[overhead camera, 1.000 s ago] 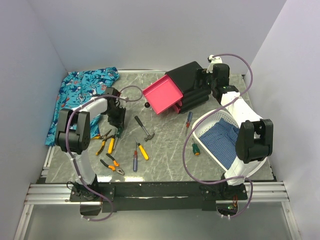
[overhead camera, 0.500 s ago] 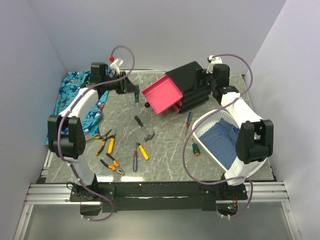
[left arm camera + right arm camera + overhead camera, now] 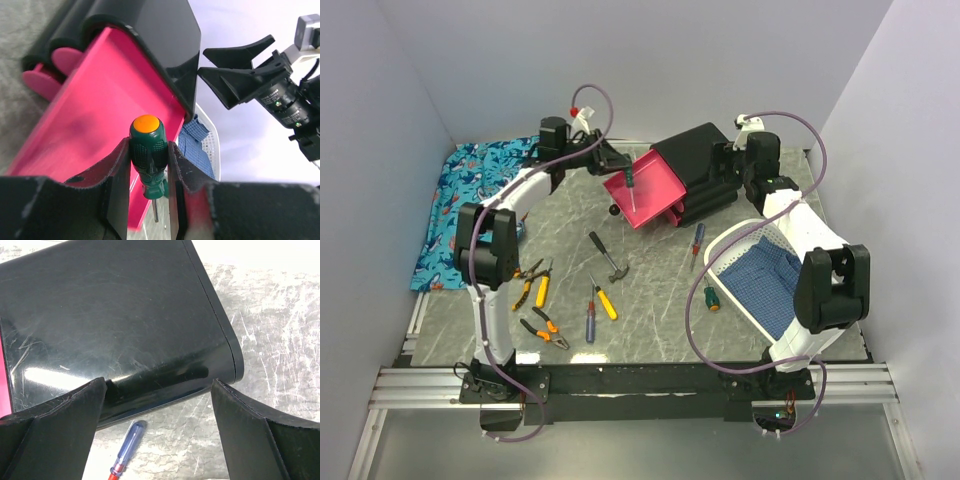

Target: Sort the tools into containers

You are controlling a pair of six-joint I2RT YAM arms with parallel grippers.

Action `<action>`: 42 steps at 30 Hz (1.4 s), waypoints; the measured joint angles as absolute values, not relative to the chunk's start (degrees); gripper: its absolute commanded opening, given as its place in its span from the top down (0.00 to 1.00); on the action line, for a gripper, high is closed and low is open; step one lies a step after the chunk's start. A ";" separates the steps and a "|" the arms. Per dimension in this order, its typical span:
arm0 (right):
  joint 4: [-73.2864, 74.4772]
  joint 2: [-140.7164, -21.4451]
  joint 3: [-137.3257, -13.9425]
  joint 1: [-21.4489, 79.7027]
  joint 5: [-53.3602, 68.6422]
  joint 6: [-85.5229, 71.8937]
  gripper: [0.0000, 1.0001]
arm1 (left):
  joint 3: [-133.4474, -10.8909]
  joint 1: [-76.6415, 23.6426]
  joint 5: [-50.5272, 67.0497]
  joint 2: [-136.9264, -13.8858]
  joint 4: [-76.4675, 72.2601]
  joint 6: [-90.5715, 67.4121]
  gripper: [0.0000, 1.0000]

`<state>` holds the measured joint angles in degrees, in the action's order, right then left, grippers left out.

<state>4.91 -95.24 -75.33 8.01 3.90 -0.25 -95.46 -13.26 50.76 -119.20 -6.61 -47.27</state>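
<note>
Left fingers (image 3: 116, 176) are clamped on the dark green handle of a screwdriver (image 3: 148, 159), orange cap toward the wrist camera and shaft pointing down. In the top view this green screwdriver (image 3: 631, 186) hangs over the pulled-out pink drawer (image 3: 658, 178) of the black cabinet (image 3: 705, 160), not touching its floor as far as can be told. Right fingers (image 3: 56, 422) stand wide apart with nothing between them, just above the cabinet's far side; a blue-handled screwdriver (image 3: 128, 442) lies on the tabletop (image 3: 650, 290) below them, beside the cabinet. On the tabletop: hammer (image 3: 608, 257), yellow-handled screwdriver (image 3: 606, 301), red-blue screwdriver (image 3: 589, 322), and two pairs of orange/yellow pliers (image 3: 541, 284) (image 3: 545, 329) toward the left arm. Another green screwdriver (image 3: 710, 297) rests beside the white basket (image 3: 732, 250), which holds a blue checked cloth (image 3: 772, 282). Shark-print cloth (image 3: 470, 190) lies at the far left.
</note>
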 measured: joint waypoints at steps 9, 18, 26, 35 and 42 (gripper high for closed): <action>4.78 -95.24 -75.29 8.01 3.97 -0.12 0.07 | -100.73 -18.26 43.11 -121.01 -1.93 -43.90 0.99; 4.62 -95.24 -75.20 8.01 3.95 0.01 0.07 | -101.41 -17.17 34.13 -121.71 8.56 -35.99 0.54; 4.25 -95.07 -74.94 8.01 3.92 0.30 0.07 | -103.26 -18.06 32.71 -122.98 12.84 -31.24 0.29; 4.27 -95.07 -74.94 8.01 3.92 0.36 0.07 | -104.53 -18.09 20.29 -115.07 20.97 -20.73 0.26; 4.27 -95.04 -74.94 8.03 3.92 0.56 0.07 | -75.24 -17.47 12.91 -90.00 27.27 -6.15 0.23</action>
<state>4.27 -95.04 -74.94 8.03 3.92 0.56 -75.24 -17.47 12.91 -90.00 27.27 -6.15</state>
